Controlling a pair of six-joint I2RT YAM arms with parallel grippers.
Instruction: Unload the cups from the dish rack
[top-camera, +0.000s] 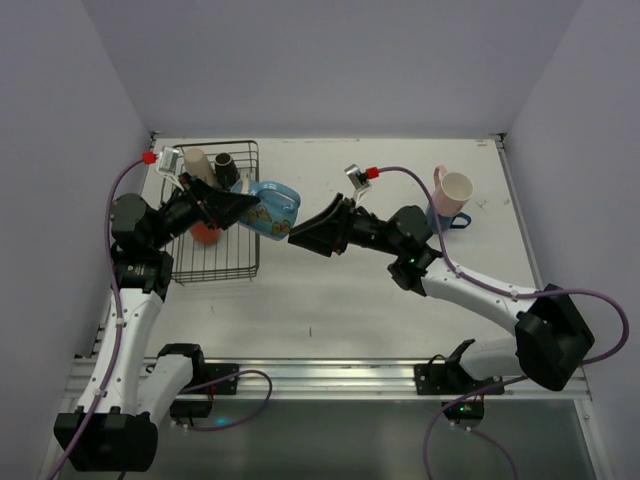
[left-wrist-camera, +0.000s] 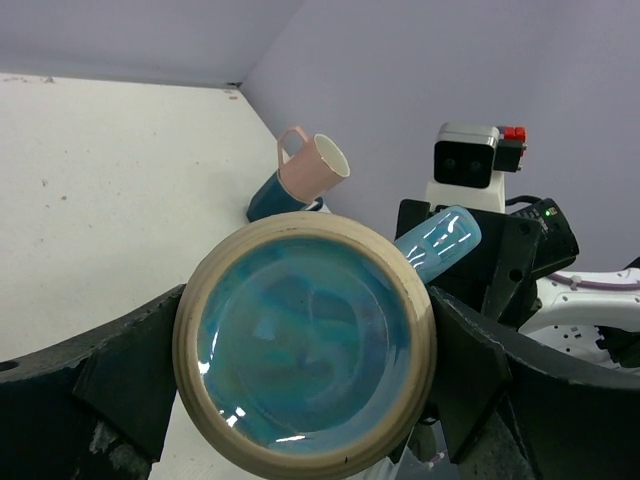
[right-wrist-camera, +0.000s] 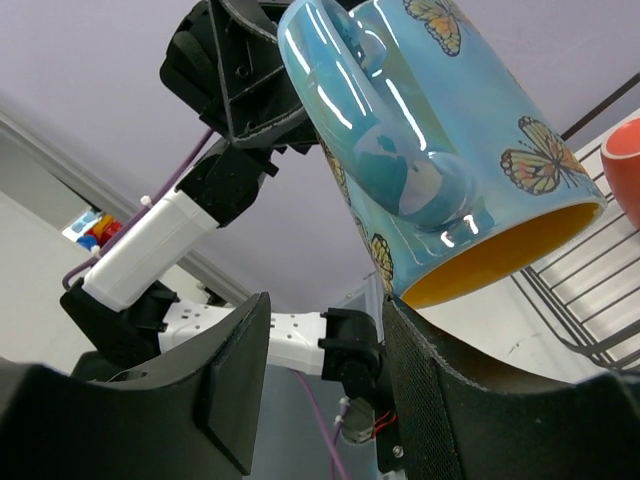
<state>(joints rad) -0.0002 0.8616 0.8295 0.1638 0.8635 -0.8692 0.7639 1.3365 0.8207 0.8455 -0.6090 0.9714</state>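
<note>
The white worktop (top-camera: 330, 300) is lightly speckled, with a small dark mark (top-camera: 310, 331) toward its near edge. A pale lilac back wall (top-camera: 330, 60) rises at its far edge, with a left wall (top-camera: 50, 150) and a right wall (top-camera: 600, 120) along its sides. A metal rail (top-camera: 340, 375) runs along the near edge.

no legible text, labels or numbers anywhere, light blue mug (right-wrist-camera: 450, 150) carries only butterfly pictures

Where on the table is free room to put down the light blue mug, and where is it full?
Free: the table middle, between the dish rack and the pink cup resting on a blue cup; also the near strip before the rack. Crowded: the rack's far half, with cups, and beside it the held light blue mug.
</note>
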